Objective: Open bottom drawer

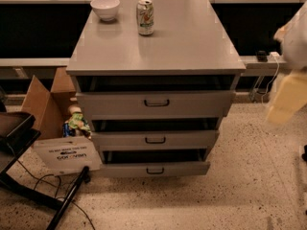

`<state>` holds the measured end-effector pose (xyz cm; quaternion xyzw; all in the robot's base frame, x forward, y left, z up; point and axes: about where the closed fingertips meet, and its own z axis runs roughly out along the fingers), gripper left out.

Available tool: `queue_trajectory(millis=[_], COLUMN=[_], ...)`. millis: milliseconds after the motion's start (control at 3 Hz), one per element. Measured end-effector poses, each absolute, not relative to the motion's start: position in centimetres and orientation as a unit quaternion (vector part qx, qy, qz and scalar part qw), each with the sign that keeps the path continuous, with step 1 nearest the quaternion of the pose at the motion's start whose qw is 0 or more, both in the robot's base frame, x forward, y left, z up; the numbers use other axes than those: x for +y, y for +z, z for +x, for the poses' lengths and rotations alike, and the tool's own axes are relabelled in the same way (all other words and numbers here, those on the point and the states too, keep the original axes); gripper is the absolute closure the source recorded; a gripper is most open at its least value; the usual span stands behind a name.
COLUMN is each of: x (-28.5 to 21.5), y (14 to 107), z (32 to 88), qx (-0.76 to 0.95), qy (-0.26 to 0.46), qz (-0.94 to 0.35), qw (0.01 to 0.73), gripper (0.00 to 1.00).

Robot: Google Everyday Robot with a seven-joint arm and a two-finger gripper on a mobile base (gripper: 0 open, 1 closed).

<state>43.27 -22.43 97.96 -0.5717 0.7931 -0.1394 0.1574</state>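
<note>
One cardboard box (pixel 45 102) leans just left of the grey cabinet (pixel 192 47), with a white sign (pixel 67 155) propped below it. On the cabinet's top, toward the back left, stand a white bowl (pixel 105 7) and a drink can (pixel 145 17). The bottom drawer (pixel 187 168) is the lowest front of the cabinet, and its dark handle (pixel 155 170) is untouched. It looks barely out, if at all. The gripper (pixel 288 97) hangs well apart from the cabinet's right side, level with the upper drawers. It is spread wide. By my reading, reaching, gripping and pulling all remain.
</note>
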Motion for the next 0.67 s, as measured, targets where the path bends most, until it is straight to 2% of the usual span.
queue_trajectory(millis=[667], x=[-25.5], y=[80.4], z=[45.4], qx=[0.810], qy=[-0.133], qz=[-0.564], qw=[0.087], gripper=[0.00])
